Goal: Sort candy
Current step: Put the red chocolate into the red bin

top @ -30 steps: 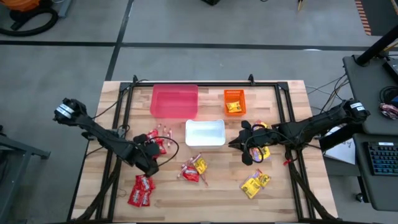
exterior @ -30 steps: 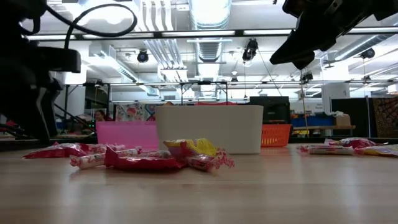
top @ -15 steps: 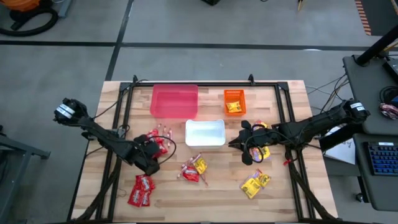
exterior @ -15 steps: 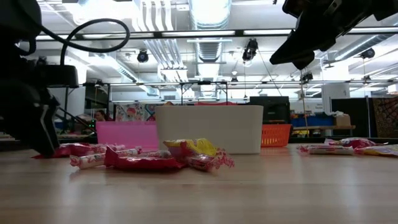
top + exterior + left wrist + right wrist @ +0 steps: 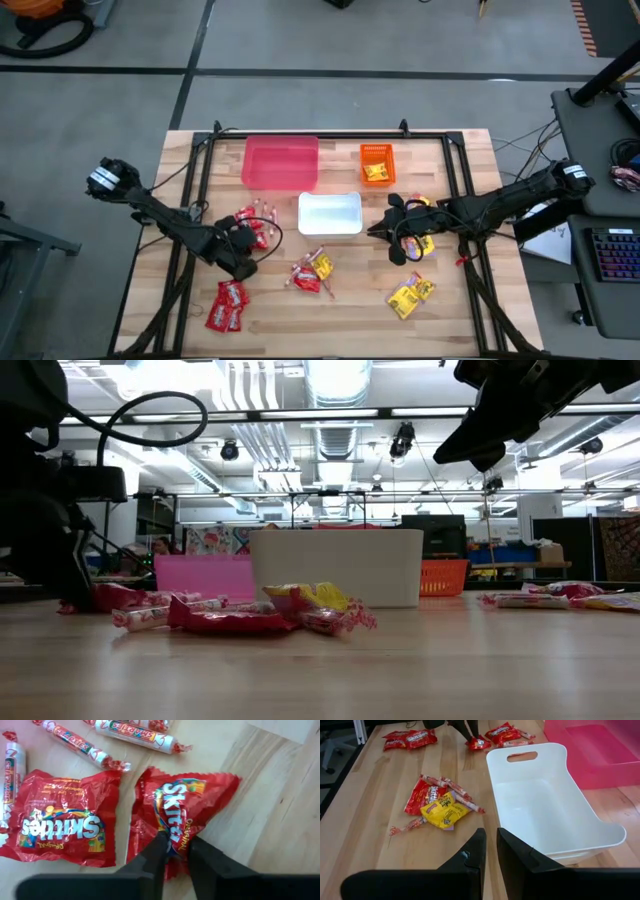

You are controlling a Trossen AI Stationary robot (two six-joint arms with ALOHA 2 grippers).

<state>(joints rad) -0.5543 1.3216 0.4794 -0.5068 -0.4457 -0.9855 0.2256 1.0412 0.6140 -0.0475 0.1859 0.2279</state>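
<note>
- High view: left gripper [image 5: 247,243] sits low over a cluster of red packets [image 5: 247,218] and sticks near the table's [image 5: 330,320] left-centre; right gripper [image 5: 388,232] is held just right of the white bin [image 5: 330,213], beside yellow packets [image 5: 420,243]; pink-red bin [image 5: 280,162] and orange bin [image 5: 377,163] stand at the far edge; a mixed pile [image 5: 310,273] lies in front of the white bin; more red packets [image 5: 227,305] lie front-left, more yellow packets [image 5: 411,292] front-right
- Low view: the left arm's dark body [image 5: 40,530] reaches the tabletop at a red packet [image 5: 115,597]; the right gripper [image 5: 487,442] hangs well above the table; white bin [image 5: 340,565] stands behind the central pile [image 5: 270,610]
- Left wrist view: the fingers [image 5: 155,855] are pinched on the lower edge of one red packet [image 5: 182,817]; a second red packet [image 5: 62,825] lies just beside it; red-and-white sticks [image 5: 135,731] lie beyond
- Right wrist view: the fingers [image 5: 477,855] are nearly together, grasping nothing; the white bin [image 5: 555,810] is ahead, the mixed pile [image 5: 440,802] beside it
</note>
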